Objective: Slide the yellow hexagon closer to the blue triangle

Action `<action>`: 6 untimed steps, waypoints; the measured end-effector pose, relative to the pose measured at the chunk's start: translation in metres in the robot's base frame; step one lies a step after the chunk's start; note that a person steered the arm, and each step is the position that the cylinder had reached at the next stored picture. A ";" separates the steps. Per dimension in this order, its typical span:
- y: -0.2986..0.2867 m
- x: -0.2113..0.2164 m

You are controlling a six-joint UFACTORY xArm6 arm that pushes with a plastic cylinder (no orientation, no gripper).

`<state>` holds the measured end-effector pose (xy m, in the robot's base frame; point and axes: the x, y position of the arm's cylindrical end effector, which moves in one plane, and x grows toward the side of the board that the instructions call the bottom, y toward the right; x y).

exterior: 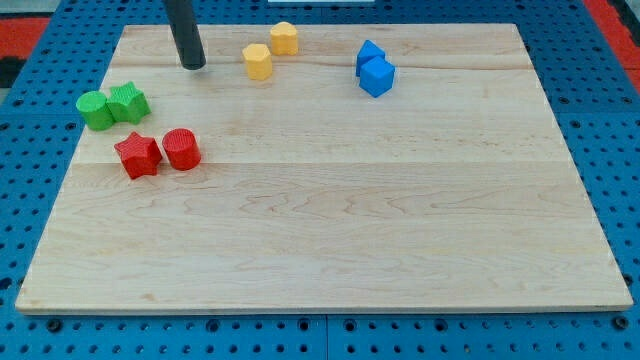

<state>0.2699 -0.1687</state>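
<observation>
Two yellow blocks lie near the view's top. One (pixel 284 38) looks like the yellow hexagon; the other yellow block (pixel 258 61) sits just above and right of it, touching or nearly so, and its shape is hard to tell. Two blue blocks touch each other to the right: a blue cube (pixel 377 77) in front, and a blue block (pixel 369 53) behind it that may be the blue triangle. My tip (pixel 193 65) rests on the board to the left of the lower yellow block, a short gap away, touching no block.
A green cylinder (pixel 96 110) and a green star (pixel 128 101) sit together near the board's left edge. A red star (pixel 138 154) and a red cylinder (pixel 182 149) lie below them. The wooden board (pixel 340 220) lies on a blue pegged surface.
</observation>
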 end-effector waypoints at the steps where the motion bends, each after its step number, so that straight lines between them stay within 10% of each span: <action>1: 0.025 0.000; 6: 0.071 -0.005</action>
<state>0.2645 -0.0981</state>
